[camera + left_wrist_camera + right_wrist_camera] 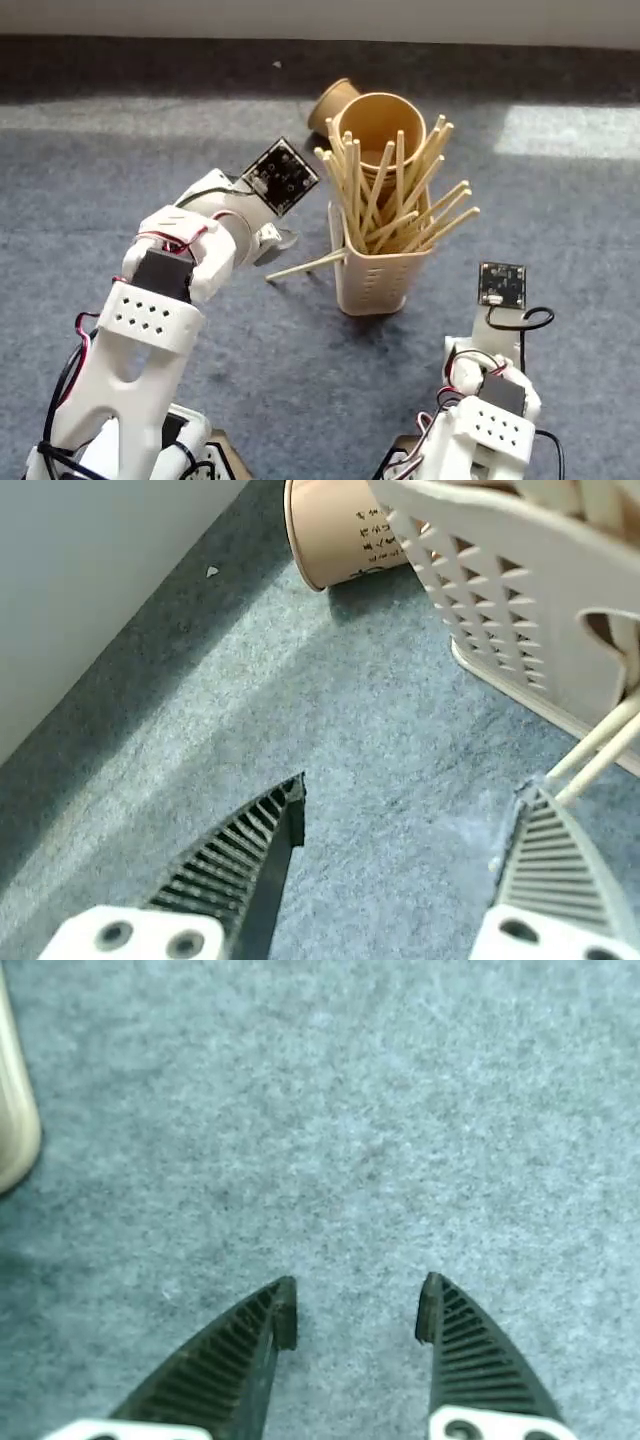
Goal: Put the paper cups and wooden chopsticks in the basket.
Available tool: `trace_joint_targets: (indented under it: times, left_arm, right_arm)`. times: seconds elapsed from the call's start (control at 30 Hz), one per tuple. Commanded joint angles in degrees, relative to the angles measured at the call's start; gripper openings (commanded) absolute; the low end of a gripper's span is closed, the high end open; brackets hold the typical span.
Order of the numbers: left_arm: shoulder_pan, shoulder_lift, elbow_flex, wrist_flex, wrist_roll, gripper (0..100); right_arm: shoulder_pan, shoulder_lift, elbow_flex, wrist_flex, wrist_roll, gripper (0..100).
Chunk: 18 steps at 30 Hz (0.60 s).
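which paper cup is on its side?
The cup behind the basket lies on its side, outside it. The other cup stands upright inside the basket, among the chopsticks.

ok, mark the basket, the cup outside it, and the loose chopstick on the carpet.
basket (375, 285), high view, front wall.
cup outside (332, 103), high view, side wall.
loose chopstick (305, 267), high view, mid-shaft.
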Motion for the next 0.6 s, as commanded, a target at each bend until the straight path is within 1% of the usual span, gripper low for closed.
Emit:
trace_joint_targets:
  times: [0.0, 0.37, 0.43, 0.5, 0.57]
  left_arm:
    - [-0.84, -1.27, 4.97, -1.93, 0.70, 33]
    - [-1.01, -1.27, 13.76, -4.48, 0.44, 34]
    - [-0.84, -1.27, 17.54, -9.67, 0.44, 39]
    - [-0.84, -1.27, 21.93, -18.02, 0.44, 46]
    - [-0.40, -1.27, 25.89, -24.70, 0.53, 49]
  right_arm:
    - [-0.48, -0.57, -0.22, -0.75, -0.09, 20.2]
    - [-0.57, -0.57, -0.22, -0.75, -0.09, 20.2]
    - [-0.57, -0.57, -0.22, -0.75, -0.09, 20.2]
    - [-0.57, -0.57, -0.22, -0.75, -0.09, 20.2]
    - [-0.57, -0.57, -0.22, -0.75, -0.09, 20.2]
